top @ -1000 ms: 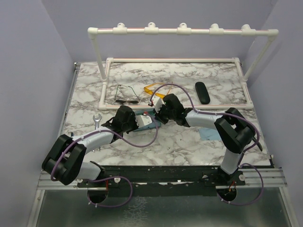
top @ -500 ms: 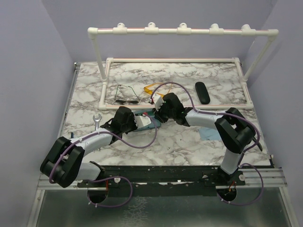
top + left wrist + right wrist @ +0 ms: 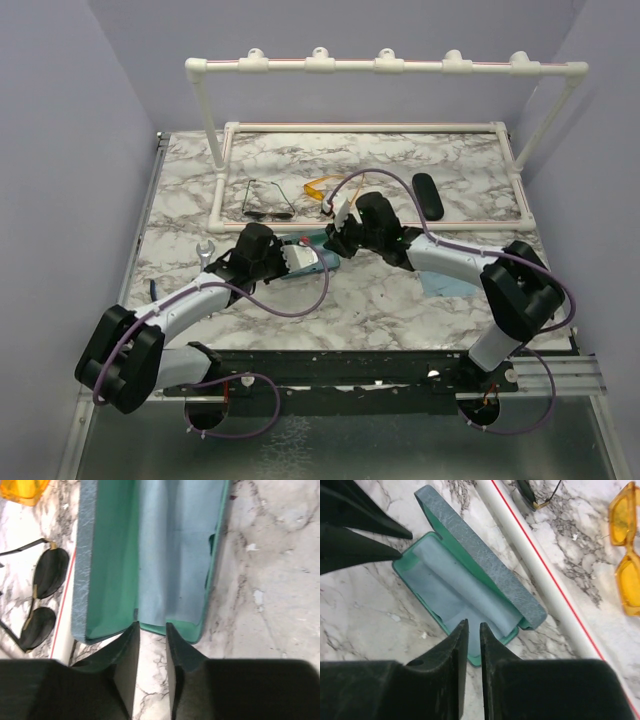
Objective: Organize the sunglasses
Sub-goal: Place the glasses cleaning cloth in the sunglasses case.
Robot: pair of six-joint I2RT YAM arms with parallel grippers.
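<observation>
Case [image 3: 110,555] open; dark sunglasses [image 3: 42,600] and yellow sunglasses [image 3: 627,555] lie outside, beyond it. Left gripper [image 3: 151,627] and right gripper [image 3: 474,625] are slightly parted, apparently holding nothing.

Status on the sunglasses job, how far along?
Done: the grey-blue case lies open, only a cloth inside. In hand: nothing; the left hand and right hand sit at its two ends, jaws slightly apart, empty. Left: the dark wire sunglasses and the yellow sunglasses lie loose beyond the white pipe; the black oval case looks shut.

yellow-orange sunglasses [image 3: 22,490]: cut by top edge | dark sunglasses [image 3: 530,490]: mostly cropped
</observation>
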